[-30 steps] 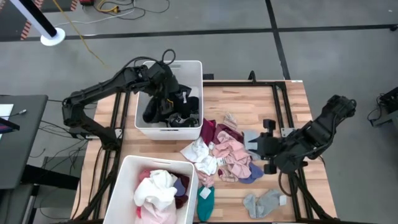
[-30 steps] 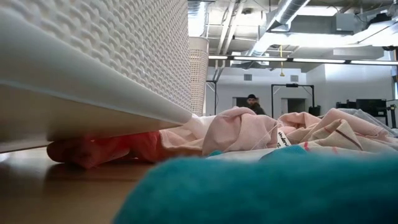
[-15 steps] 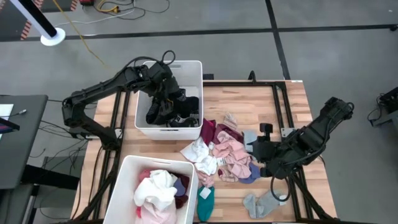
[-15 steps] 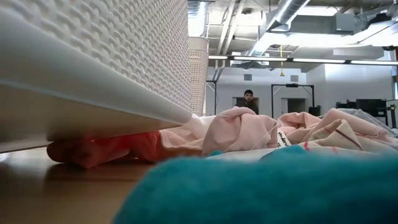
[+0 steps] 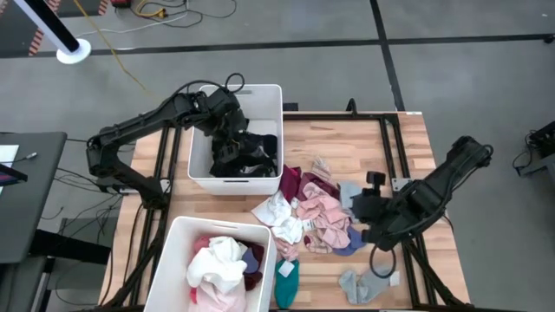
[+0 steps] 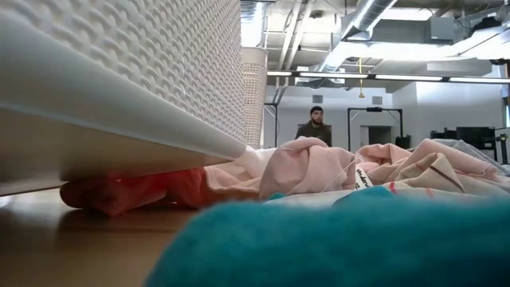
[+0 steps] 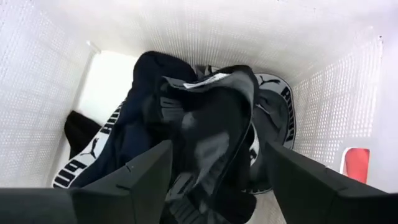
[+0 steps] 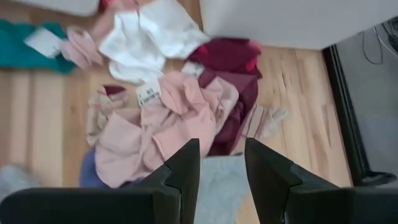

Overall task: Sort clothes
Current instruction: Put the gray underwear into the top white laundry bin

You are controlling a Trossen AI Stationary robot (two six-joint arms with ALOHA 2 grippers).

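Left pincer (image 7: 214, 186) open wide, arm reaching forward; right pincer (image 8: 222, 163) parted, arm raised.

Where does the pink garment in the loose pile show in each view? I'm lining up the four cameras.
High: pink garment mid-table, right of centre.
Low: centre to right, behind the teal cloth.
Left wrist: not in it.
Right wrist: centre, above the fingers.
Shared landmark: the white bin.

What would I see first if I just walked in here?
Probably the messy pile of clothes, pink, white and maroon, in the middle of the wooden table. Next, the left hand with open fingers over the far white bin holding black clothes, and the right hand beside the pile.
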